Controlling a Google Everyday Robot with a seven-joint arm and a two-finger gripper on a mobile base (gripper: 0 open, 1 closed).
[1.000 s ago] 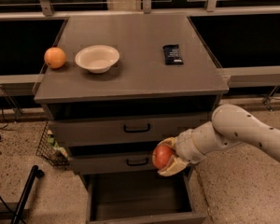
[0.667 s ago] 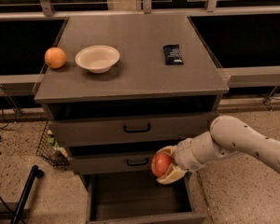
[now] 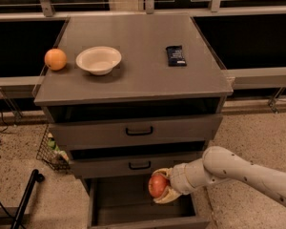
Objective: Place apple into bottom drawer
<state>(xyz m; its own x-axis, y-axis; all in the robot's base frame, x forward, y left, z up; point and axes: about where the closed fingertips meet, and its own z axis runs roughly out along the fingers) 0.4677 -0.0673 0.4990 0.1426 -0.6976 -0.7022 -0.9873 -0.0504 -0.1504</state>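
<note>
The apple (image 3: 158, 185) is red with a paler blush and sits in my gripper (image 3: 163, 189), which is shut on it. The white arm reaches in from the lower right. The gripper holds the apple over the open bottom drawer (image 3: 133, 208), a wide dark grey box with a plain grey interior, pulled out at the foot of the cabinet. The apple is above the drawer's right half, just below the front of the middle drawer (image 3: 133, 165).
On the cabinet top (image 3: 143, 61) lie an orange (image 3: 55, 59) at the left edge, a white bowl (image 3: 98, 59) beside it, and a dark snack packet (image 3: 176, 55) to the right. A wire basket (image 3: 51, 152) and a black pole (image 3: 25, 202) stand left of the cabinet.
My gripper has lowered with the apple, from in front of the middle drawer down over the open bottom drawer.
</note>
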